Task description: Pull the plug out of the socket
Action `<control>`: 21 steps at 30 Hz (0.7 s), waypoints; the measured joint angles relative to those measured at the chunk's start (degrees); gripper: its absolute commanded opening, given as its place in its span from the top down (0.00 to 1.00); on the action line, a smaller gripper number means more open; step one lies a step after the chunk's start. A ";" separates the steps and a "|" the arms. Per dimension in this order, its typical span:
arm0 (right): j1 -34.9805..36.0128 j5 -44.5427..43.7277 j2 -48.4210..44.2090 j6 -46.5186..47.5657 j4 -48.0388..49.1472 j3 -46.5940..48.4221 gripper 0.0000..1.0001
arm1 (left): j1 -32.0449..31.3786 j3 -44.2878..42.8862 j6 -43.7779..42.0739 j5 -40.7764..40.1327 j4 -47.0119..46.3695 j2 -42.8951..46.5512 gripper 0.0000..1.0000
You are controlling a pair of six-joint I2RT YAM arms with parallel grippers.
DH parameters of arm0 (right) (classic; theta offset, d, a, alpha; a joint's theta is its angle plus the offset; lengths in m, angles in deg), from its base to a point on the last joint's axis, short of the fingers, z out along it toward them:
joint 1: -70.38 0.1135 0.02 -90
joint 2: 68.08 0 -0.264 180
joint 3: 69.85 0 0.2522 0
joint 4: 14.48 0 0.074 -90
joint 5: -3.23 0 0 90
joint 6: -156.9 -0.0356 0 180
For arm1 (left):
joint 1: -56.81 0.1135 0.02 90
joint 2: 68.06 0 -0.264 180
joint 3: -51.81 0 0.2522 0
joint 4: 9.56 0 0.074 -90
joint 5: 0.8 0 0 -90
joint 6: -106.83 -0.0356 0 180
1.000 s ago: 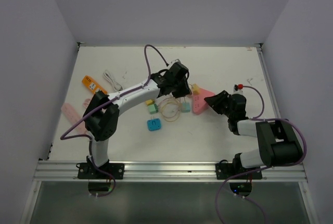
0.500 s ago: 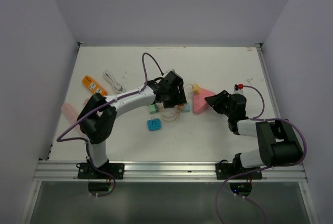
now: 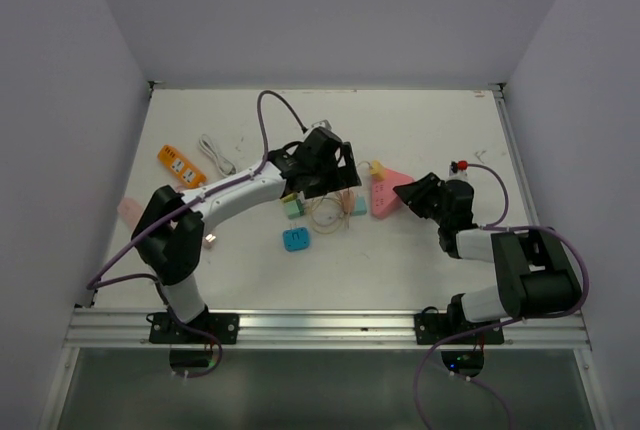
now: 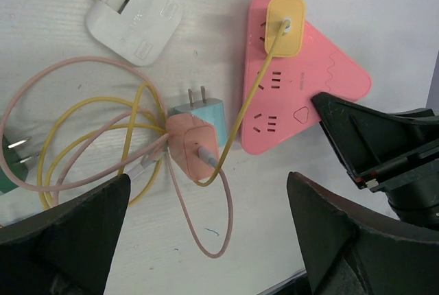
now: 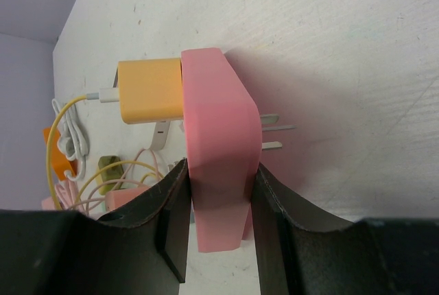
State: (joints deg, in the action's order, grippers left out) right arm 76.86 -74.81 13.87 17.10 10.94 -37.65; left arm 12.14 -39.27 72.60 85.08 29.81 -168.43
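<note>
A pink triangular socket (image 4: 302,89) lies face up on the white table, with my right gripper (image 5: 219,199) shut on one corner. A yellow plug (image 4: 285,26) with a yellow cable is still seated in the socket's face, also seen as the yellow plug (image 5: 149,91) on the socket (image 5: 219,144). A pink plug (image 4: 192,147) lies loose on the table against a teal adapter (image 4: 209,113), just left of the socket. My left gripper (image 4: 206,240) hangs open above them, its jaws wide apart and holding nothing. From above, the left gripper (image 3: 333,188) is left of the socket (image 3: 383,193).
Looped yellow and pink cables (image 4: 89,137) lie left of the pink plug. A white adapter (image 4: 134,14), a green plug (image 3: 292,207), a blue adapter (image 3: 296,239), an orange power strip (image 3: 180,165) and a white cable (image 3: 215,155) are spread over the left half of the table.
My left gripper has opened wide and its wrist has shifted a little to the left. The right gripper and the socket have stayed put.
</note>
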 measured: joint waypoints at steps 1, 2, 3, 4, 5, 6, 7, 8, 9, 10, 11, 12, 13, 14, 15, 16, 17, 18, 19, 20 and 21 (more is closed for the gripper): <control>-0.07 0.09 0.13 0.00 0.11 0.02 1.00 | 0.04 -0.33 -0.31 -0.13 0.00 -0.07 0.00; -0.13 0.22 0.20 0.00 0.15 0.11 1.00 | 0.07 -0.76 -0.59 -0.22 0.11 -0.15 0.00; -0.13 0.28 0.22 0.11 0.15 0.17 1.00 | 0.15 -1.68 -0.98 -0.35 0.22 -0.37 0.00; -0.13 0.37 0.22 0.28 0.13 0.22 1.00 | 0.24 -3.02 -1.40 -0.46 0.33 -0.92 0.00; -0.13 0.46 0.28 0.37 0.17 0.24 1.00 | 0.31 -4.59 -1.66 -0.52 0.26 -1.64 0.00; -0.17 0.57 0.33 0.42 0.20 0.24 1.00 | 0.31 -6.23 -1.99 -0.57 0.42 -2.51 0.00; -0.20 0.61 0.46 0.46 0.31 0.26 1.00 | 0.31 -8.13 -2.43 -0.57 0.28 -3.63 0.00; -0.22 0.68 0.57 0.50 0.39 0.35 1.00 | 0.31 -9.81 -2.75 -0.59 0.17 -4.81 0.00; -0.24 0.74 0.59 0.61 0.39 0.42 1.00 | 0.31 -11.41 -3.04 -0.57 0.20 -5.95 0.01; -0.24 0.79 0.59 0.74 0.42 0.44 1.00 | 0.31 -13.03 -3.32 -0.59 0.37 -7.26 0.00; -0.24 0.81 0.63 0.79 0.42 0.46 1.00 | 0.31 -14.69 -3.74 -0.68 0.52 -8.76 0.00; -0.24 0.83 0.68 0.81 0.44 0.48 1.00 | 0.31 -16.50 -4.13 -0.90 1.01 -10.29 0.00; -0.24 0.87 0.83 0.85 0.52 0.55 1.00 | 0.31 -18.75 -4.46 -1.09 1.90 -12.11 0.00; -0.24 0.96 0.94 0.85 0.63 0.59 1.00 | 0.31 -20.33 -4.63 -1.27 2.05 -13.62 0.00; -0.24 1.01 0.98 0.92 0.66 0.63 1.00 | 0.31 -22.53 -5.01 -1.46 2.78 -15.61 0.01; -0.24 1.01 0.98 0.98 0.68 0.63 1.00 | 0.31 -24.35 -5.44 -1.64 3.17 -17.27 0.00; -0.24 1.03 1.03 1.01 0.72 0.63 1.00 | 0.31 -25.81 -5.64 -1.73 3.41 -18.86 0.00; -0.26 1.05 1.05 1.01 0.76 0.63 1.00 | 0.31 -27.12 -5.84 -1.75 3.89 -20.17 0.00; -0.28 1.07 1.14 1.03 0.81 0.63 1.00 | 0.31 -28.02 -5.90 -1.75 3.98 -21.35 0.02; -0.28 1.09 1.25 1.03 0.94 0.63 1.00 | 0.31 -28.63 -5.90 -1.73 4.22 -22.23 0.03; -0.28 1.11 1.29 1.03 1.03 0.63 1.00 | 0.31 -29.40 -5.90 -1.62 4.52 -23.28 0.04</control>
State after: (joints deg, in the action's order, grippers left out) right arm 76.57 -73.69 15.16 18.12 11.96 -37.02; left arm 12.45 -68.67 66.70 83.46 34.33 -191.71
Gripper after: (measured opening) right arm 0.383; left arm 0.982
